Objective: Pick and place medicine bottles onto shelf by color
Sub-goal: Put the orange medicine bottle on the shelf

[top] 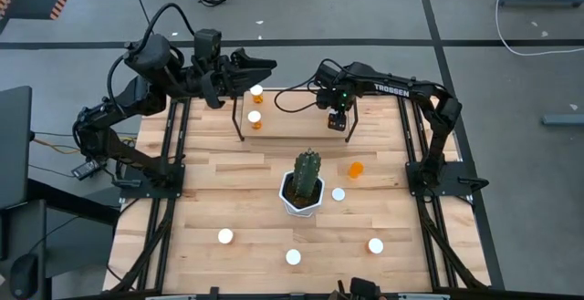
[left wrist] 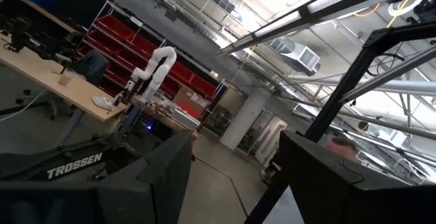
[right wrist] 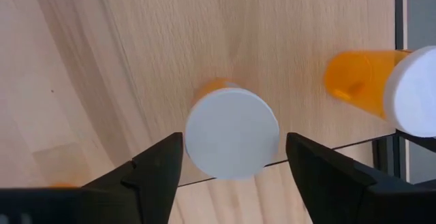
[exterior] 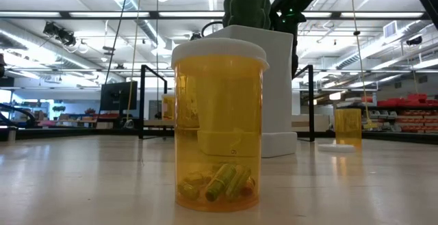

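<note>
The light-wood shelf [top: 292,122] stands at the table's far side. Two orange medicine bottles with white caps [top: 257,91] [top: 255,117] stand on its left part. My right gripper [top: 338,120] hangs over the shelf's right end, pointing down. In the right wrist view my right gripper [right wrist: 235,139] is open, with one finger on either side of an upright bottle's white cap [right wrist: 231,134] and a small gap on each side. A second bottle [right wrist: 381,88] stands beside it on the shelf board [right wrist: 170,47]. My left gripper [top: 266,66] is open and empty, raised past the shelf's far left corner.
A green cactus in a white pot [top: 304,189] stands mid-table. An orange bottle [top: 355,169] and a loose white cap are to its right. Three more capped bottles [top: 224,236] [top: 293,257] [top: 375,245] stand near the front edge; one [exterior: 219,126] stands close before the low camera.
</note>
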Action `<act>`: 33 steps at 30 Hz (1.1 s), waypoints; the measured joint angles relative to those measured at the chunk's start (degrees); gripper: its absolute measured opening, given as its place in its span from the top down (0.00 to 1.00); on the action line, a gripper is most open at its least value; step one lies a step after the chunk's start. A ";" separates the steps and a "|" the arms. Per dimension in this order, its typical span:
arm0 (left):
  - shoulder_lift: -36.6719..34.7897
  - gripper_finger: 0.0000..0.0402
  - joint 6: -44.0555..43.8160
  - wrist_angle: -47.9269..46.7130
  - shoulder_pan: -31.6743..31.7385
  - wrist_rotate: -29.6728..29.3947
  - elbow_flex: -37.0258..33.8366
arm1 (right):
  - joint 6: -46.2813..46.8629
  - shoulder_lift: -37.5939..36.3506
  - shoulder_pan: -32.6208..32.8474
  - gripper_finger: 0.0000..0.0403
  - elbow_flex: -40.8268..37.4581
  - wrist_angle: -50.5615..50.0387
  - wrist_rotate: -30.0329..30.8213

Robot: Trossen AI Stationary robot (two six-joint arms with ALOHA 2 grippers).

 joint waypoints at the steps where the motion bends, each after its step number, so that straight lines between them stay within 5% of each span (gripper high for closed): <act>1: 0.00 0.43 0.01 0.00 0.00 0.00 0.00 | 0.26 0.00 0.08 0.33 0.00 -0.01 0.00; 25: -1.11 0.43 8.10 -0.61 0.02 0.02 0.00 | 7.35 -1.85 3.15 0.33 3.07 -8.20 0.00; 33: -3.24 0.43 11.01 -9.15 0.02 0.88 -0.04 | 11.15 -7.28 4.43 0.33 3.07 -8.16 0.00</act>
